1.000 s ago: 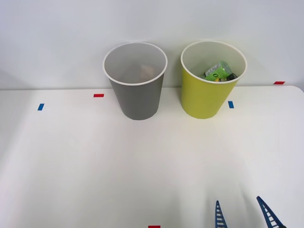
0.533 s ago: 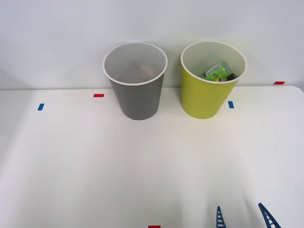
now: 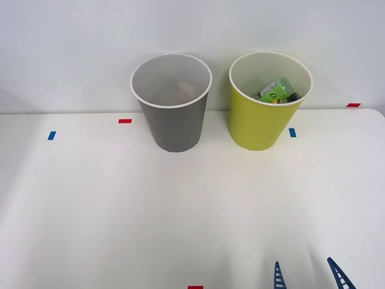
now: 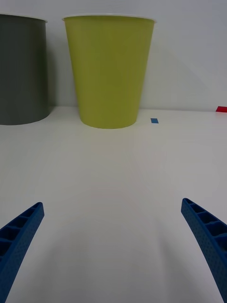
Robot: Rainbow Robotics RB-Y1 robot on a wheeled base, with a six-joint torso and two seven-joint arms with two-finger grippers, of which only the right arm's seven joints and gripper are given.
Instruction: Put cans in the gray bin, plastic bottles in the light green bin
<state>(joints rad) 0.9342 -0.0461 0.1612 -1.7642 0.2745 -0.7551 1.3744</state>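
The gray bin (image 3: pixel 173 117) stands at the back of the white table; something pale and brownish lies inside it, too dim to name. To its right is the light green bin (image 3: pixel 262 117), holding a plastic bottle (image 3: pixel 275 90) with a green label and a black cap. In the right wrist view the light green bin (image 4: pixel 109 71) faces me, with the gray bin (image 4: pixel 21 71) beside it. My right gripper (image 3: pixel 308 274) hovers low at the table's near edge, well short of both bins, open with nothing between its blue fingers (image 4: pixel 208 236).
Small tape marks dot the table: red (image 3: pixel 124 121), blue (image 3: pixel 52 135), blue (image 3: pixel 292 132) by the green bin, red (image 3: pixel 354 105) far right, red (image 3: pixel 195 287) at the near edge. A plain wall rises behind the bins.
My right gripper has drawn back slightly toward the near edge, showing less of its fingertips. The bins and bottle have not moved.
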